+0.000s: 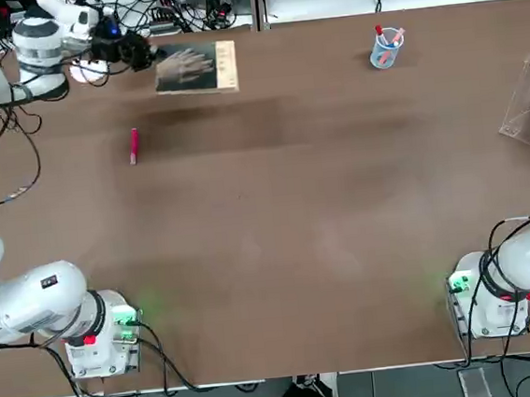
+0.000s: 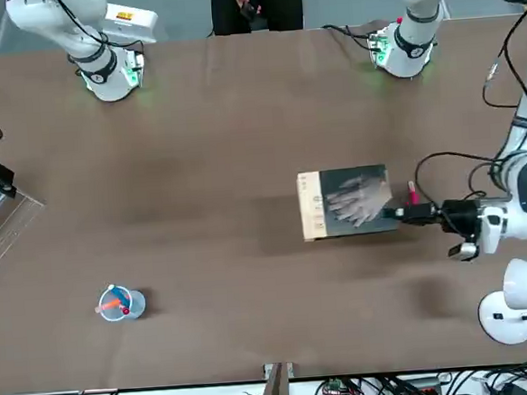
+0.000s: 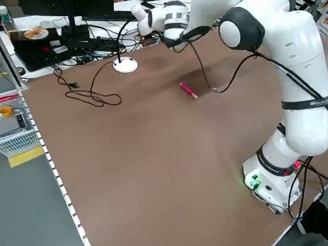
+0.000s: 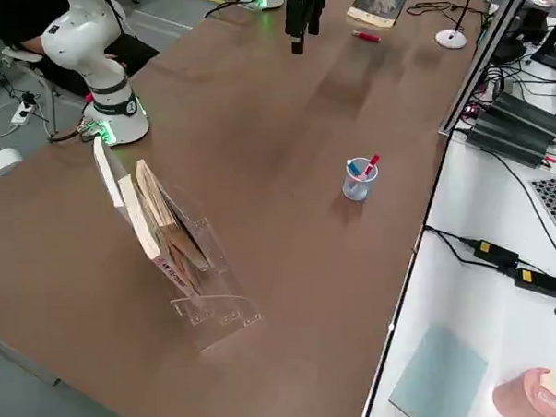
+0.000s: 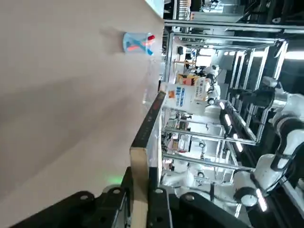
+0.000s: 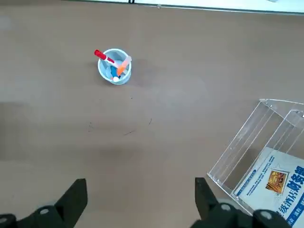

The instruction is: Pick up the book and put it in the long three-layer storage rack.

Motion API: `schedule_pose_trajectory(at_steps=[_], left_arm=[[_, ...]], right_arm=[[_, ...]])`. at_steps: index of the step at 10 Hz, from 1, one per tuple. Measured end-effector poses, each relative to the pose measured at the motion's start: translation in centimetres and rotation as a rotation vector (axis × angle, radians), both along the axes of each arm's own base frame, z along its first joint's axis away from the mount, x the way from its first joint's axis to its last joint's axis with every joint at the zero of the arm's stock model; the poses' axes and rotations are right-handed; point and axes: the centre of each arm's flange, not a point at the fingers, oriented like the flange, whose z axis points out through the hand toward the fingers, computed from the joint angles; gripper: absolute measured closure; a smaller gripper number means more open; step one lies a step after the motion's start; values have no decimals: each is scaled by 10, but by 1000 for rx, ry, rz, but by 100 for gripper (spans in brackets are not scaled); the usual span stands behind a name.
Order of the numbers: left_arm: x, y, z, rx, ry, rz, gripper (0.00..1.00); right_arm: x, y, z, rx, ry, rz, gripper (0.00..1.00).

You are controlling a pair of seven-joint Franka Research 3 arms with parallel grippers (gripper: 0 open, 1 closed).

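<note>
- Book [image 1: 187, 67]: pinched by one short end in the jaws of the left gripper [image 5: 140, 173], its long axis running out rightward from them, cover up, tan strip at the far end. Its shadow falls apart from it on the table [image 1: 295, 214], so I judge it lifted.
- Clear cup of pens [image 1: 385, 54]: well to the right of the left jaws, beyond the book's tan end and about level with it. A straight sideways swing could clip it; a path bending toward the robot's bases should pass clear.
- Long three-layer storage rack [image 1: 525, 122]: farthest right of the left jaws and nearer the bases than the book, other books [image 4: 173, 227] already standing in its slanted tiers. The held book probably needs tipping upright before it goes in.
- Right gripper [image 6: 141, 185]: close to the rack, jaws spread with nothing between them. It is the nearer to the rack, but the left has the book; it may need to make room.
</note>
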Motion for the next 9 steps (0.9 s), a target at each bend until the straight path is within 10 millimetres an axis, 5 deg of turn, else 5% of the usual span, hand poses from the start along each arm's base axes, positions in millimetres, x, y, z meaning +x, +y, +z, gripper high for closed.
schedule_pose_trajectory(at_steps=[9], left_arm=[[-7,-125,52,8,76,76,100]], right_arm=[[0,5,-2,0,5,9,0]])
